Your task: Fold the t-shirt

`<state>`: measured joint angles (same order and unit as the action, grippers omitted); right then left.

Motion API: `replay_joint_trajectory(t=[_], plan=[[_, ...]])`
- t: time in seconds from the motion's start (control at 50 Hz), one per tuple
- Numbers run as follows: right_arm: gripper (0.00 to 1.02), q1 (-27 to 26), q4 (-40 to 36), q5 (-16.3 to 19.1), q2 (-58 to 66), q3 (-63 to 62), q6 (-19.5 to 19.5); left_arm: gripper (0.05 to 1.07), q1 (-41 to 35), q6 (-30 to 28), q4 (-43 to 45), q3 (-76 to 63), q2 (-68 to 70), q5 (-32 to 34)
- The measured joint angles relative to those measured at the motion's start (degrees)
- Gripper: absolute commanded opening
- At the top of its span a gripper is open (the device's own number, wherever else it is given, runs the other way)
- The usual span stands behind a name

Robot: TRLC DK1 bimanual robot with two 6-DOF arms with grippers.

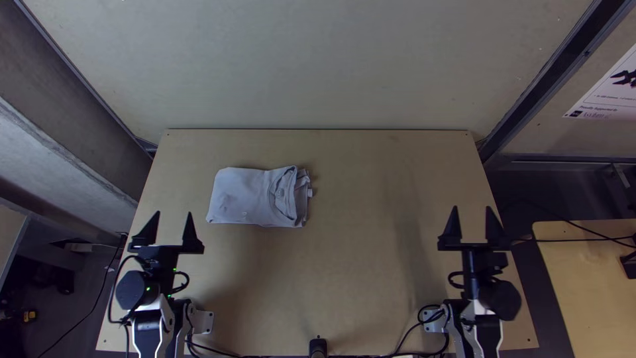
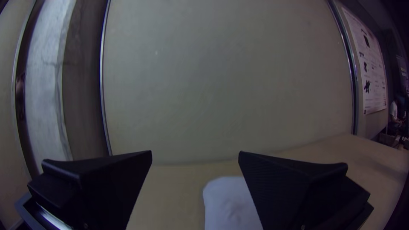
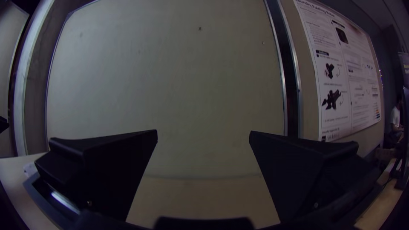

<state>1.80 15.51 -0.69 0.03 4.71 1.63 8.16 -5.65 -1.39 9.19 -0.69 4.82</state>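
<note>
- Top view: the folding looks all but finished, by my judgement; the pale grey-white cloth t-shirt (image 1: pixel 248 197) lies as a compact, layered rectangle on the light wooden table (image 1: pixel 358 278), off to the left arm's side and toward the far edge.
- Left gripper, with wide flat black fingers (image 1: pixel 189 232): its two fingers stand well apart with nothing between them, nearer the table's near edge than the cloth is.
- Right gripper (image 1: pixel 472 207), black and of the same build: fingers parted too, holding nothing, across the table from the shirt.
- If the fold counts as done, the next move asks only that both arms keep clear. If neatness matters, one light tuck at the end facing the table's middle would do; a hard pinch there could drag the layers loose.
- That end is the untidy one: curved, collar-like edges and stacked folds, with small bits jutting past the outline. How many folds lie beneath, I cannot tell.
- The opposite end is smoother, its corners softly rounded, with shallow wrinkles and a few faint puckers across a matt, soft-looking face.
- Against it, the tabletop is flat and dull-surfaced, while the fingers taper from broad bases to points.
</note>
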Motion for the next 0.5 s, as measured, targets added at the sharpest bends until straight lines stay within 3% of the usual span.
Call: replay_joint_trajectory(t=[0.08, 0.3, 0.5], plan=[[0.99, -0.3, -1.1, 0.0, 0.0, -3.8, 0.1, 1.03, 0.0, 0.0, -0.3, -3.2, 0.0, 0.0], [0.99, -0.9, -15.0, 0.0, -0.2, -3.9, 0.6, 1.03, -1.0, 1.2, -5.9, -4.0, 0.2, -0.4], [0.99, -1.0, -15.1, 0.0, 0.0, -3.9, 0.6, 1.03, -1.0, 1.6, -6.3, -3.9, 0.2, -0.4]])
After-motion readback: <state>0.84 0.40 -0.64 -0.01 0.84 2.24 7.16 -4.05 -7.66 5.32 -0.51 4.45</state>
